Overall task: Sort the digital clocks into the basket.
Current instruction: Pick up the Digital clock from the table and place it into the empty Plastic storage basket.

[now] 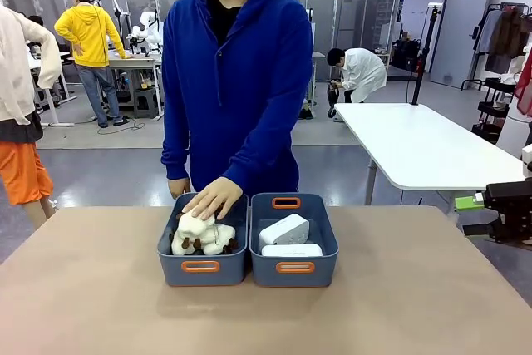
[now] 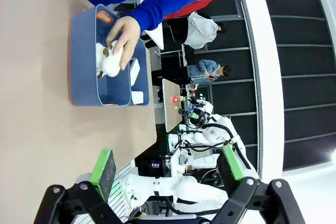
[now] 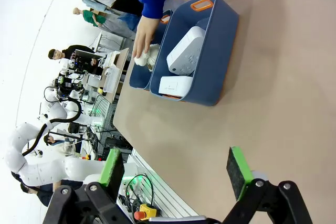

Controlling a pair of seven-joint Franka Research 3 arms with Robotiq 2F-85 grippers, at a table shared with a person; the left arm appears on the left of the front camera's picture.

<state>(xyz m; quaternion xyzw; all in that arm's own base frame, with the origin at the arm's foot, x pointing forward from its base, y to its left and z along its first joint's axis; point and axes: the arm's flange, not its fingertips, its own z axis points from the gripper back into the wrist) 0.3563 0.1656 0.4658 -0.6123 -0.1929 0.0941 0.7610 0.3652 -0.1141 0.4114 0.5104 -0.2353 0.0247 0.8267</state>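
Down at the bottom of the left wrist view, the left gripper (image 2: 168,169) stands wide open, its green pads (image 2: 103,166) well apart with nothing between them, hanging above bare tan table (image 2: 37,108) well short of the bins. The right gripper (image 3: 178,169) is the same in its own view: jaws spread wide, holding and touching nothing, over open tabletop.

Across the table's middle sit two slate-blue rectangular plastic bins with orange-rimmed handle slots, side by side and touching along their long walls. The right-hand basket (image 1: 324,239) holds both white, rounded-edged plastic digital clocks: one clock (image 1: 284,229) lies tilted toward the far end, leaning up on its edge, and the second clock (image 1: 292,250) lies flat at the near end, just beside the first. The right wrist view shows small dots on the tilted one's face.

The left-hand bin (image 1: 166,251) holds cream fluffy plush toys (image 1: 202,237) with small brown marks. A person in a blue hooded top stands at the far edge, and the person's hand (image 1: 214,197) is reaching down into that bin, resting on the topmost plush toy.

Nothing lies on the table between either gripper and the bins. Off to the right stands a white table (image 1: 416,143); other people and work tables are farther back in the room.
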